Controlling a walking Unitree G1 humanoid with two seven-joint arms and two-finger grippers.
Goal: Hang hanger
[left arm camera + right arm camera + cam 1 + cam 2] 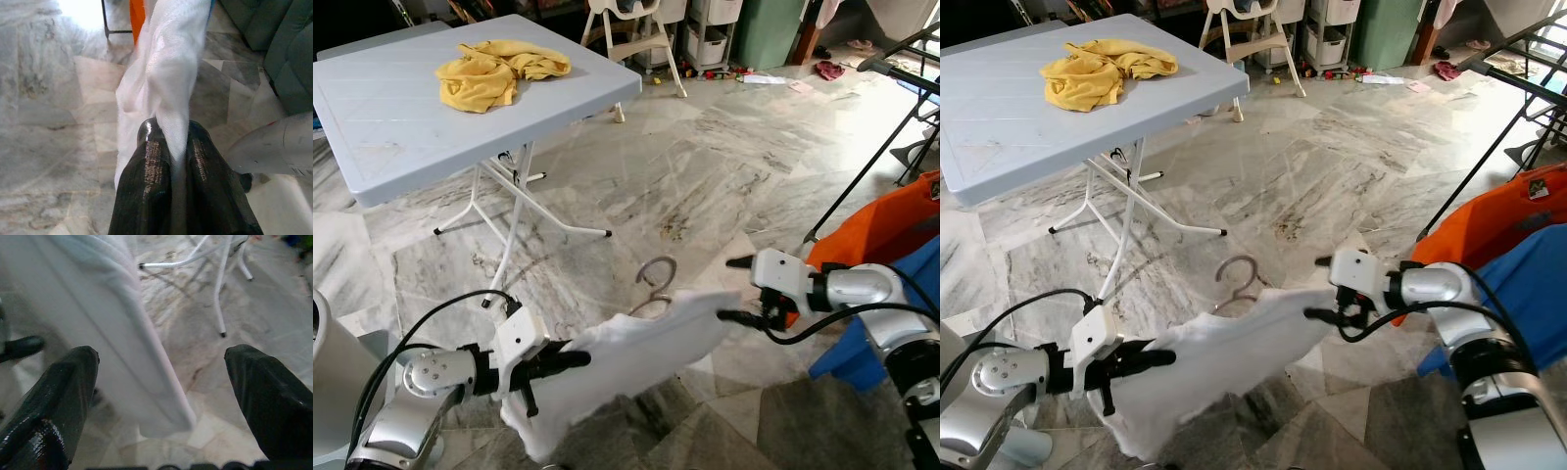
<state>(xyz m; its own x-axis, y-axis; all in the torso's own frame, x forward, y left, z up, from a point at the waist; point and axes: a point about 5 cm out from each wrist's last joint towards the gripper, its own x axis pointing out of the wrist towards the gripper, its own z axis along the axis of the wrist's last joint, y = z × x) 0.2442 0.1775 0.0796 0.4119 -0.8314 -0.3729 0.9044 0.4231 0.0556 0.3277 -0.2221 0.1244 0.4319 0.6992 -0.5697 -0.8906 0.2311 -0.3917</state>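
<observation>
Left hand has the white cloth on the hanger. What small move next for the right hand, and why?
Probably close the right hand on the cloth's near edge. Its fingers are open around that edge, while the left hand pinches the far end. The hanger hook sticks up free, and the rack stands off to the right.

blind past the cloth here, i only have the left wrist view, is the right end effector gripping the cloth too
Observer: No. The right end effector is open, fingers either side of the cloth edge, not closed on it.
Operator: ok, is there a hanger in it
Observer: Yes. The hanger hook sticks up above the cloth's top edge, between the two arms.
Operator: where's the rack
Observer: A dark rack stands at the robot's right, with orange fabric hanging below it.
Operator: and my side
Observer: The left end effector is shut on the cloth's left end.
</observation>
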